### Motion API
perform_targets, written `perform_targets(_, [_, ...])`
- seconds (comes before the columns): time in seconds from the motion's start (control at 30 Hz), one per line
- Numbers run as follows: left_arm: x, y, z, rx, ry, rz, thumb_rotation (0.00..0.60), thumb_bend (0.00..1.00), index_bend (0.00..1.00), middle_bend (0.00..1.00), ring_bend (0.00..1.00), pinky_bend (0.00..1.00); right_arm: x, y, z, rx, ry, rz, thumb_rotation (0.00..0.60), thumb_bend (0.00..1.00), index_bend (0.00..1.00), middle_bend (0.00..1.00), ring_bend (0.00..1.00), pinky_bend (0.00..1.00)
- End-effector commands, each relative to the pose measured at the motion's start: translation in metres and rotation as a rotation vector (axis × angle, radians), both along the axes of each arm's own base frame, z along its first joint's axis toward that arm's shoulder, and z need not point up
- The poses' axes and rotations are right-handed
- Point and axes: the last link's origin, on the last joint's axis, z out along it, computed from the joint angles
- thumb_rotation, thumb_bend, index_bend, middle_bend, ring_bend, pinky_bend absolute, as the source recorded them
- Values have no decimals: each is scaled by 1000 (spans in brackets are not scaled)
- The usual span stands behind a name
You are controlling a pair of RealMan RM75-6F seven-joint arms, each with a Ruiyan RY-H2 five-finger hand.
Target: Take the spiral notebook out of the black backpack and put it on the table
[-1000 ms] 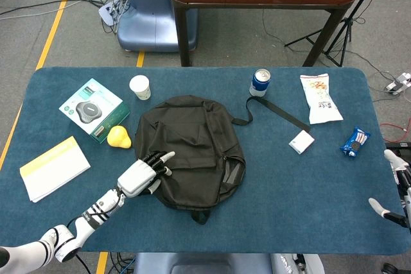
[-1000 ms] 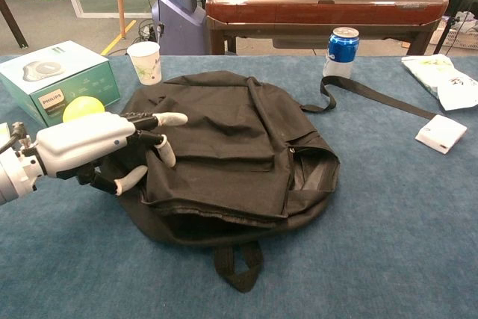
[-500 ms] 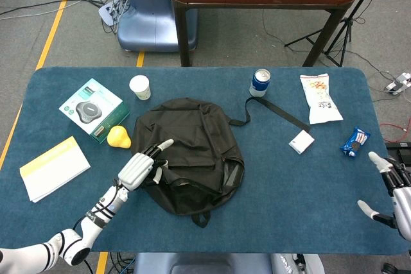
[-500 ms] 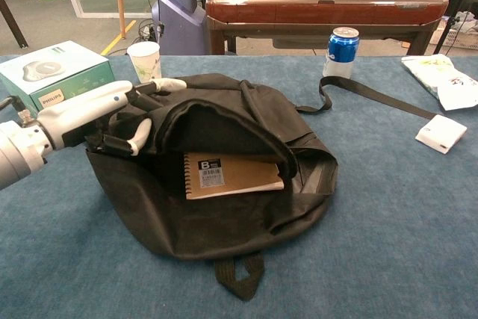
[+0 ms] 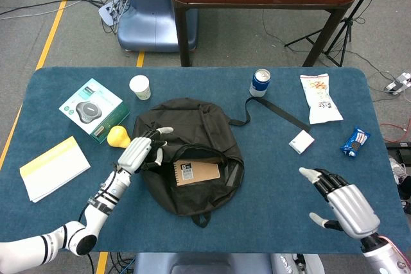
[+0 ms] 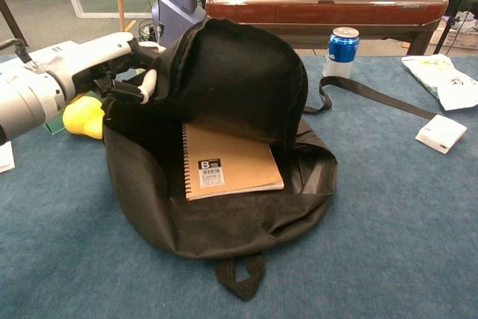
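The black backpack [image 5: 192,152] [image 6: 224,214] lies mid-table with its top flap lifted. My left hand [image 5: 142,148] [image 6: 104,61] grips the flap's edge and holds it up. Inside lies the brown spiral notebook [image 5: 196,172] [image 6: 228,160], flat, spiral on its left, with a barcode label. My right hand [image 5: 343,205] hovers over the table's front right with fingers spread and nothing in it, well clear of the bag; the chest view does not show it.
A yellow pear [image 5: 118,137] [image 6: 84,116], a boxed gadget [image 5: 91,110], a paper cup [image 5: 139,86] and a yellow pad [image 5: 54,167] sit left. A blue can [image 5: 259,81] [image 6: 340,51], snack bag [image 5: 319,97], white box [image 5: 301,141] and blue packet [image 5: 355,141] sit right. The bag's strap [image 5: 276,111] trails rightward.
My left hand has lifted the backpack's flap higher, exposing most of the notebook. My right hand has moved in from the right edge over the table.
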Motion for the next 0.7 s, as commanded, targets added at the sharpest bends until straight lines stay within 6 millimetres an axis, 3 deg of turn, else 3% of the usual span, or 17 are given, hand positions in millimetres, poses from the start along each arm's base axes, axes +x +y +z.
perform_targets(0.03, [7,6,6,-5,-10,21,600,689,660,344,258,89,20,-10,-17,104,16,75,600,202,127,186,131,278])
perform_targets(0.37, [13,4,14,-7,-34,63,600,689,650,376,274,103,67,-56,-75,320,59,200,600,203,129,196,131,278])
perform_targets(0.7, [17,2,17,-31,-46,88,600,689,642,376,274,103,100,-102,-124,393,99,249,600,202,129,196,131,278])
